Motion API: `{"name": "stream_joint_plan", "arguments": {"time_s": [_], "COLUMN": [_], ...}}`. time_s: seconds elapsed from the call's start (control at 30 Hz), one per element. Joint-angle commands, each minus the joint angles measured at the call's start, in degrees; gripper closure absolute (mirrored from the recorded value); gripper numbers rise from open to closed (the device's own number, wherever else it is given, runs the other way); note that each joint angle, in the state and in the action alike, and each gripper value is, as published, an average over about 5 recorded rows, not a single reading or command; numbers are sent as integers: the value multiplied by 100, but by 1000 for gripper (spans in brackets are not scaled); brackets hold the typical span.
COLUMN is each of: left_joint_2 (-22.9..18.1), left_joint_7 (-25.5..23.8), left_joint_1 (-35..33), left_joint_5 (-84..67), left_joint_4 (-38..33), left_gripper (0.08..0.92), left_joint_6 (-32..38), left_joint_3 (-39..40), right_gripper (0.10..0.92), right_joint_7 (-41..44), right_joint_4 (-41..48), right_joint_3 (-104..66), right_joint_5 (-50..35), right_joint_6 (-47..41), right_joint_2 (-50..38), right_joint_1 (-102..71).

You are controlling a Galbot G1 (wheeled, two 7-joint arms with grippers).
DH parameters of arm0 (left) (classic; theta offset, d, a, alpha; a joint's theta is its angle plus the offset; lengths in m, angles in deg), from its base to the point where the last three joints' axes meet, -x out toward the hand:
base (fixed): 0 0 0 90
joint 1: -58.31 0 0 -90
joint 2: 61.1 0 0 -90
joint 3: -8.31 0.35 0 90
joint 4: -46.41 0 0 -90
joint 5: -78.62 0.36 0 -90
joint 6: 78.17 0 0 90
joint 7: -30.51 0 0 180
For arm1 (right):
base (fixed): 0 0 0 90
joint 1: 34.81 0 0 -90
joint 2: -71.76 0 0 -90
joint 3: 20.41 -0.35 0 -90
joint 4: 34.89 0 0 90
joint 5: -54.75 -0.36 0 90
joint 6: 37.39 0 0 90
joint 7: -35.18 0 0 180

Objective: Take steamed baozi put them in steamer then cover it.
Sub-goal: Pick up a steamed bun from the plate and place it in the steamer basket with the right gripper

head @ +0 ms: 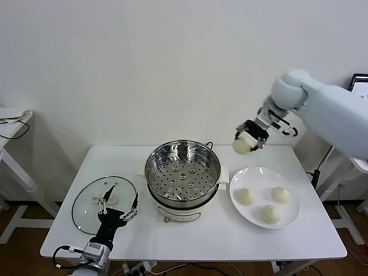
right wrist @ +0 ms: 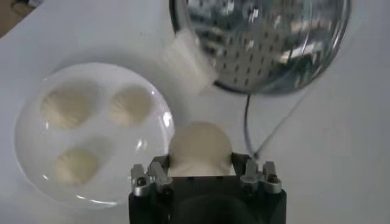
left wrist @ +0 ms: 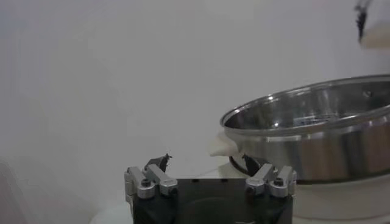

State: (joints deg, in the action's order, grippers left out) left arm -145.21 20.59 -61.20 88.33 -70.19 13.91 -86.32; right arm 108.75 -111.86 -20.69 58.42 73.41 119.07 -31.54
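My right gripper [head: 249, 140] is shut on one steamed baozi [head: 242, 144], held in the air between the steamer [head: 182, 171] and the white plate [head: 290, 215], behind both. In the right wrist view the cream baozi [right wrist: 200, 148] sits between the jaws, above the table. Three more baozi [head: 246, 196] [head: 280, 194] [head: 270, 214] lie on the plate. The steel steamer's perforated tray [head: 181, 174] holds nothing. My left gripper [head: 119, 210] hangs open in the air at the front left, over the glass lid [head: 86, 207]; in its wrist view the steamer [left wrist: 317, 131] stands ahead.
The glass lid with a handle lies flat on the table left of the steamer. A black cord [right wrist: 248, 131] trails behind the steamer. The white table [head: 201, 238] has bare room along the front edge.
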Motion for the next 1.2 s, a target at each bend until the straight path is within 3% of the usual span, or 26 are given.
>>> {"name": "stream_joint_plan", "arguments": {"time_s": [0.03,0.5,1.0,1.2], "left_joint_2": [26,79,101,96], "left_joint_7": [-9,-48,-86,-84], "left_joint_1": [-16,-48,-62,-44], "left_joint_5": [9,-2,-38,-38], "left_joint_4": [-29,33,131,157], "left_gripper": [177,177,177,177], "left_joint_6": [3,43,100,107], "left_joint_3": [-12,-136,-225,-199], "right_gripper": [347,355,355,355], "right_joint_7": [-149,-553,-824,-849], "right_joint_4": [-604,1126,2844,3138], "right_joint_3": [1304,891,144,-13], "right_joint_5": [-425,470,1420,1544], "right_joint_6": [909,1850,2214,2224], "right_joint_2": [971,2507,3183,3310], "right_joint_1": [1303,204,-966,-1127]}}
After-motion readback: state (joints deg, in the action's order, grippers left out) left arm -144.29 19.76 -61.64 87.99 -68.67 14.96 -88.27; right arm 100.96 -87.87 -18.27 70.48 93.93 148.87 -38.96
